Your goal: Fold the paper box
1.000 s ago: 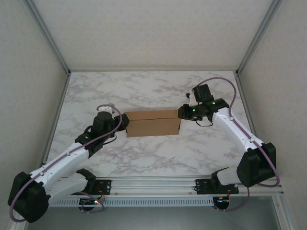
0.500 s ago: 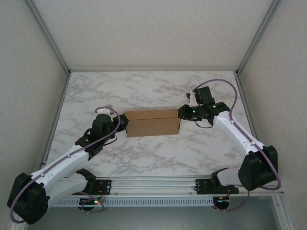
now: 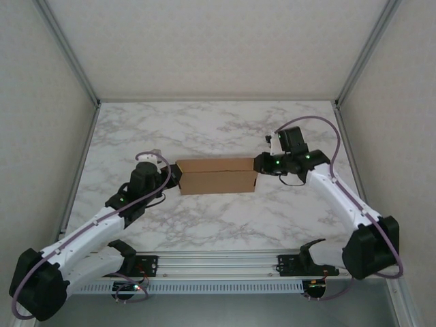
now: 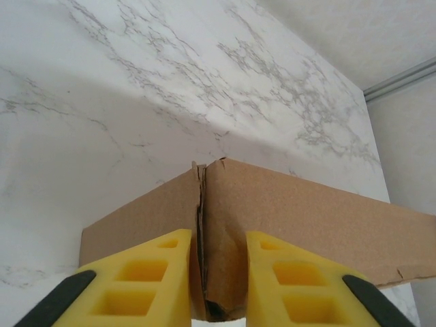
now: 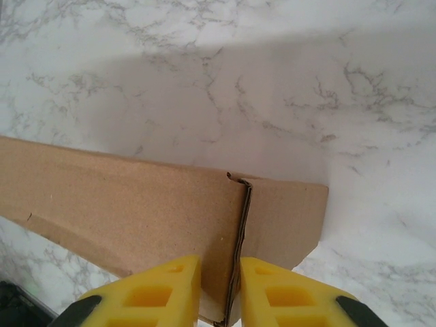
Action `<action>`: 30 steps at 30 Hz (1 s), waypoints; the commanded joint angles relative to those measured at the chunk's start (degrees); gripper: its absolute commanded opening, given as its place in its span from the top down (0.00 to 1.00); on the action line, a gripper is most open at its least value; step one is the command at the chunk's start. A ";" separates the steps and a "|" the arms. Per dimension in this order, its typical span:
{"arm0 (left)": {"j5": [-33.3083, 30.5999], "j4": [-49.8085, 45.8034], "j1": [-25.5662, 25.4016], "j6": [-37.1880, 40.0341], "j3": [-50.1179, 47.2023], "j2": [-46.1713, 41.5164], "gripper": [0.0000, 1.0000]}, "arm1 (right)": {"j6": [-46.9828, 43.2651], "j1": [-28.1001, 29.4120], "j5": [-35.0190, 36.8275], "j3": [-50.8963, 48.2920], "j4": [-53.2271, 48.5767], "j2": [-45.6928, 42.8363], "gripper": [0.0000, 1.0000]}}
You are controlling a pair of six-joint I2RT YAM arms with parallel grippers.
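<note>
The paper box (image 3: 216, 175), a long shallow rectangle of matte brown corrugated card, is held above the middle of the veined marble table (image 3: 204, 129). The left gripper (image 3: 176, 176) pinches the box's left end and the right gripper (image 3: 257, 163) its right end, with yellow hollow-celled fingers (image 4: 153, 272) closed on raw edges. Bare marble lies beneath the box.

My left arm (image 3: 88, 230) and right arm (image 3: 340, 197) are white with black joints, lilac cables (image 3: 320, 123) looping along them, small green lights (image 3: 278, 163), and yellow fingers (image 4: 153, 276) edged in black.
</note>
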 commanded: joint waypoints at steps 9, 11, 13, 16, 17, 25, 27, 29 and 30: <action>2.45 -8.58 -7.73 -7.66 -6.59 -10.30 0.81 | -0.94 8.31 4.81 -10.41 -0.04 -14.00 0.81; 2.00 -9.95 -8.81 -8.65 -7.25 -11.65 0.81 | -0.55 10.01 5.80 -10.96 -0.67 -14.83 0.82; 1.35 -11.12 -9.64 -10.03 -8.08 -13.03 0.82 | 0.49 11.73 7.04 -11.90 -1.24 -15.70 0.82; 1.84 -10.58 -10.64 -13.27 -10.48 -15.53 0.83 | 2.58 14.77 8.89 -13.96 -1.25 -17.74 0.83; 1.74 -10.73 -10.87 -13.98 -10.99 -16.41 0.83 | 3.07 15.74 9.94 -14.70 -1.27 -18.46 0.83; 1.81 -13.72 -12.94 -16.98 -12.58 -19.37 0.84 | 7.38 21.73 14.26 -18.45 -2.71 -22.15 0.84; 2.20 -13.17 -13.50 -18.47 -13.99 -19.76 0.84 | 8.42 22.42 14.08 -19.36 -2.33 -22.72 0.83; 2.64 -12.72 -14.25 -19.85 -15.32 -20.37 0.84 | 9.41 23.58 14.54 -20.15 -2.15 -23.17 0.83; 2.66 -12.84 -14.69 -20.38 -15.75 -20.81 0.84 | 9.82 24.25 14.98 -20.51 -2.21 -23.32 0.83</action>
